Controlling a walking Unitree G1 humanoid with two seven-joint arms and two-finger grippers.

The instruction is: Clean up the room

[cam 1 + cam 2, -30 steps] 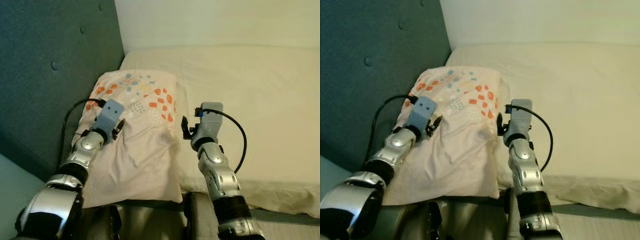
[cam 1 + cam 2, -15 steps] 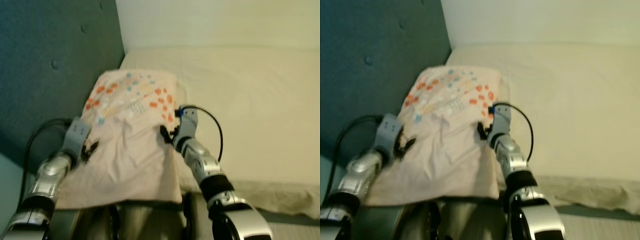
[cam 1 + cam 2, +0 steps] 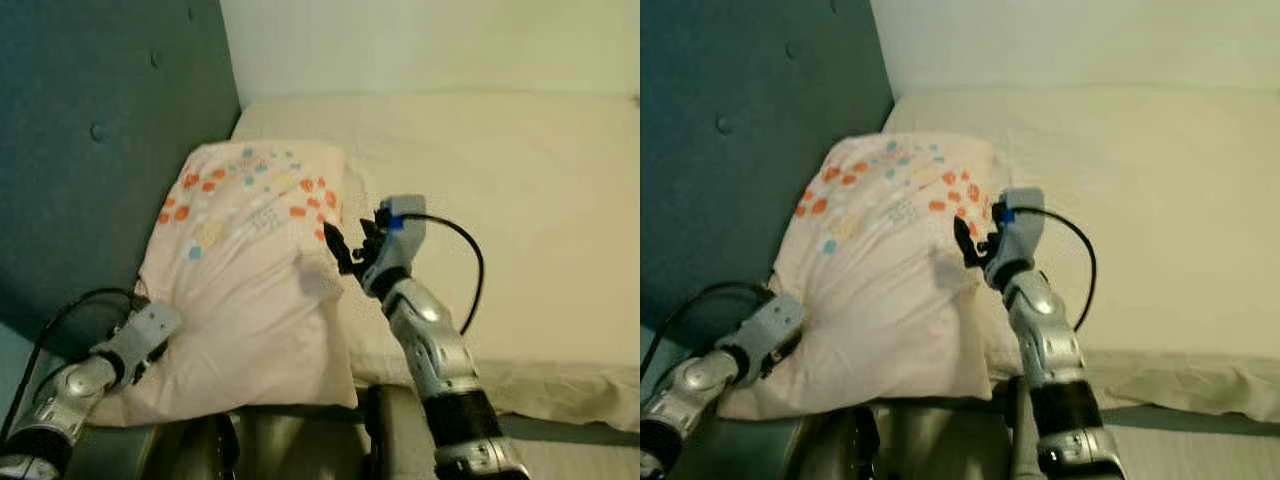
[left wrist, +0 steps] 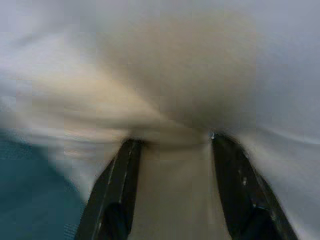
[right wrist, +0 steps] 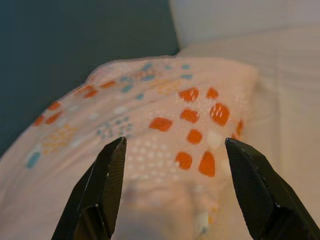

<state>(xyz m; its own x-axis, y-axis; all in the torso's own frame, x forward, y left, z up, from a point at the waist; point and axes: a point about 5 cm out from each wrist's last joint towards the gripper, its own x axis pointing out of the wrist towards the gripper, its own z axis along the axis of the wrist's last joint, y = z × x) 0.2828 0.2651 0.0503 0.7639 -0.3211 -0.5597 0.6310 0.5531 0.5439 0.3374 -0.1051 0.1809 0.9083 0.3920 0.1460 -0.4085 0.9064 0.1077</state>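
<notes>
With both jaws released around the pillow (image 3: 245,270), the left gripper (image 4: 172,142) and right gripper (image 3: 345,245) should clench evenly before lifting

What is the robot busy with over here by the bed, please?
It is handling a patterned pillow lying on the cream mattress beside the teal headboard. The left tool sits at the pillow's near left corner, fingers open around the fabric. The right tool is at the pillow's right edge, fingers spread open, not gripping.
</notes>
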